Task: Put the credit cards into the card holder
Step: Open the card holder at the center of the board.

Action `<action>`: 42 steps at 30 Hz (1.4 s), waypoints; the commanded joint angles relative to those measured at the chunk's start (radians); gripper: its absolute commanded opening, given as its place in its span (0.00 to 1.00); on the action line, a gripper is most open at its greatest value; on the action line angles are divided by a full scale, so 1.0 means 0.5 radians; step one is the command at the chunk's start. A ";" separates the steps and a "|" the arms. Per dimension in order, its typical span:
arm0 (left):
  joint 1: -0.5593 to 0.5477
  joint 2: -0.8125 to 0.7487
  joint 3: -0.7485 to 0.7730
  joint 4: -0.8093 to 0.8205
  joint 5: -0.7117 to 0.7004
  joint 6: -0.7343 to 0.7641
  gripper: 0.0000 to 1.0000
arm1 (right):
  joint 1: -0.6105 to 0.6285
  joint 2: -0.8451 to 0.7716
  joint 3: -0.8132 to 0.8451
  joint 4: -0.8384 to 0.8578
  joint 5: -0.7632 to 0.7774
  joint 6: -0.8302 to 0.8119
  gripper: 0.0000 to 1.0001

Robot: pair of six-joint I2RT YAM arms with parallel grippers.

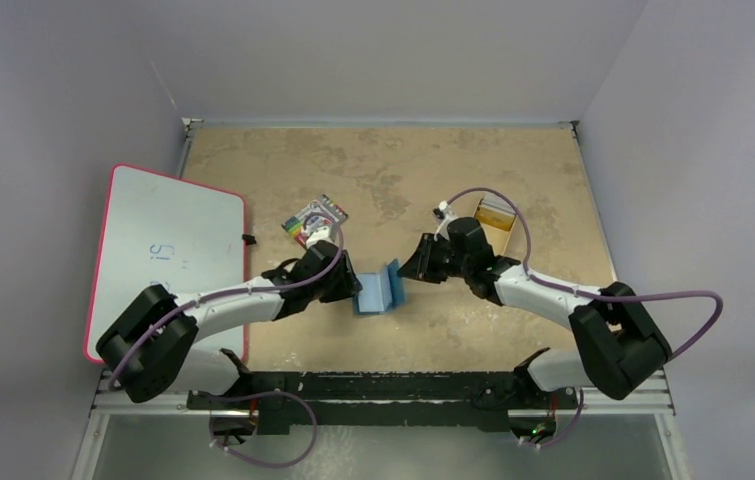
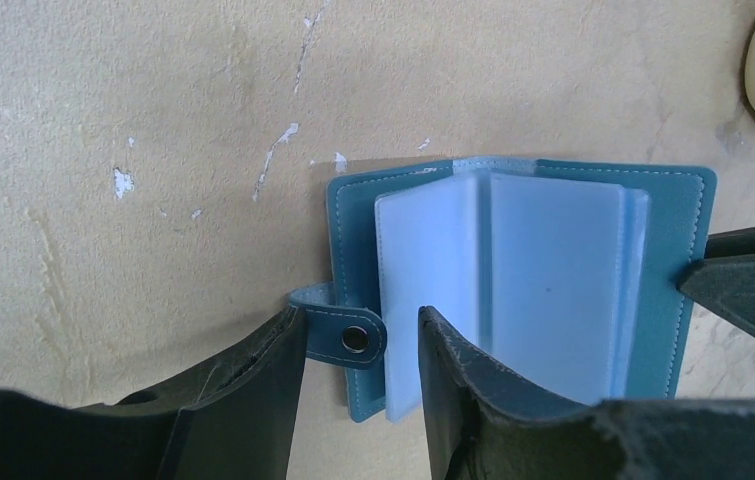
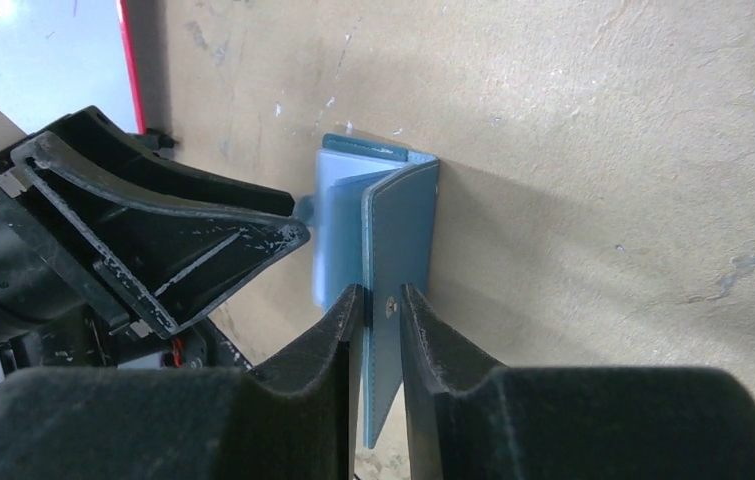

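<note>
The teal-blue card holder [image 1: 378,290] stands open on the table between my two grippers, its light blue pockets [image 2: 513,290] fanned out. My left gripper [image 2: 358,335] is open, its fingers either side of the left cover and its snap tab [image 2: 348,338] without clamping them. My right gripper [image 3: 381,305] is open too. The right cover [image 3: 398,240] stands between its fingers, with a gap on the outer side. Orange-yellow credit cards [image 1: 493,212] lie in a tan tray [image 1: 511,230] behind the right arm. Neither gripper holds a card.
A flat pack with multicoloured stripes [image 1: 315,220] lies behind the left gripper. A red-edged whiteboard [image 1: 168,250] overhangs the table's left side. The left gripper [image 3: 153,240] fills the left of the right wrist view.
</note>
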 commanded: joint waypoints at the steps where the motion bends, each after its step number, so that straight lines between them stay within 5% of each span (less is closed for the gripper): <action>1: 0.010 0.012 0.001 0.075 -0.039 0.042 0.44 | 0.004 -0.002 0.027 -0.035 0.086 -0.044 0.21; 8: 0.010 0.063 -0.003 0.157 0.039 0.053 0.41 | 0.004 0.093 0.027 -0.018 0.083 -0.063 0.21; 14: 0.010 0.095 0.017 0.206 0.127 0.046 0.12 | 0.004 0.111 0.034 -0.121 0.206 -0.106 0.23; 18: 0.008 0.049 0.029 0.226 0.187 0.026 0.00 | 0.005 0.053 0.087 -0.300 0.352 -0.168 0.35; 22: 0.008 -0.003 0.047 0.254 0.257 -0.007 0.00 | 0.004 -0.001 0.177 -0.446 0.465 -0.245 0.42; 26: 0.010 -0.060 0.071 0.212 0.248 -0.047 0.00 | 0.004 0.017 0.175 -0.436 0.431 -0.256 0.34; 34: 0.009 -0.233 0.172 0.076 0.163 -0.082 0.24 | 0.006 0.022 0.135 -0.381 0.401 -0.221 0.29; 38: 0.010 -0.143 0.207 0.149 0.219 -0.073 0.25 | 0.004 0.026 0.121 -0.350 0.391 -0.210 0.28; 42: 0.011 -0.015 0.187 0.394 0.361 -0.134 0.41 | 0.005 0.034 0.116 -0.345 0.388 -0.208 0.28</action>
